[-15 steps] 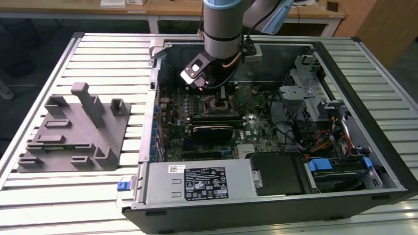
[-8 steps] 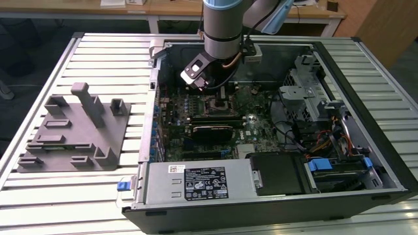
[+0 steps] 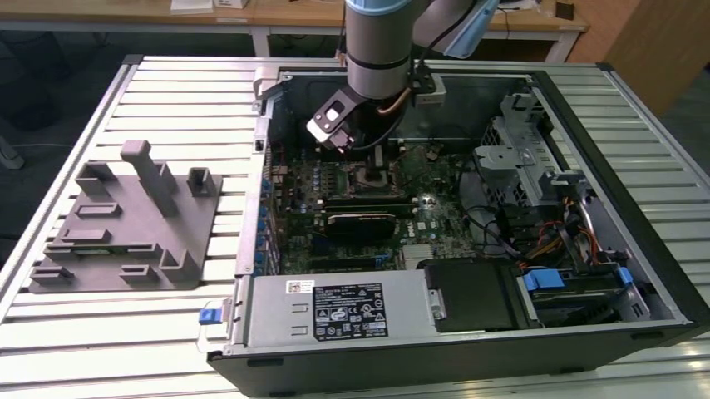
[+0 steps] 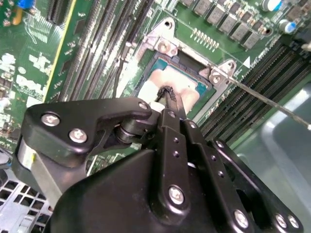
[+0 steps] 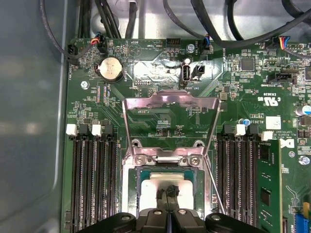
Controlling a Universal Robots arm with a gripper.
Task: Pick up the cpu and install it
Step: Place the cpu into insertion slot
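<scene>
Gripper (image 5: 168, 192) condition: black fingers pressed together, tip against tip, with nothing seen between them. Position: directly over the cpu (image 5: 148, 193), a thin square chip with a pale silvery top. It lies flat inside the dark square socket frame with metal rim (image 5: 130, 194) on the green motherboard (image 5: 160, 77). The tips stand at the middle of the chip's top face, so the chip lies straight beneath the pincer with no sideways offset evident. Whether the tips touch that face or hang just above it cannot be settled. The chip is too nearly square for a long axis to be noted. Its edges run parallel to the black memory slots (image 5: 92, 179) on either side, and the seam between the fingers runs the same way. The silvery load plate (image 5: 170, 97) is hinged back clear of the chip and the thin wire lever (image 5: 214, 187) stands free beside the socket, so the chip is judged seated but not clamped. The second wrist view looks obliquely past the finger linkage and shows the tips low against the pale top. The first wrist view, looking squarely down, shows instead their centring on the chip. The exterior view adds the setting: the grey robot arm (image 3: 377, 50) reaching down into the open black computer case (image 3: 666, 312). The grey plastic tray with upright posts (image 3: 122, 224) sits well apart, at the exterior view's left.
</scene>
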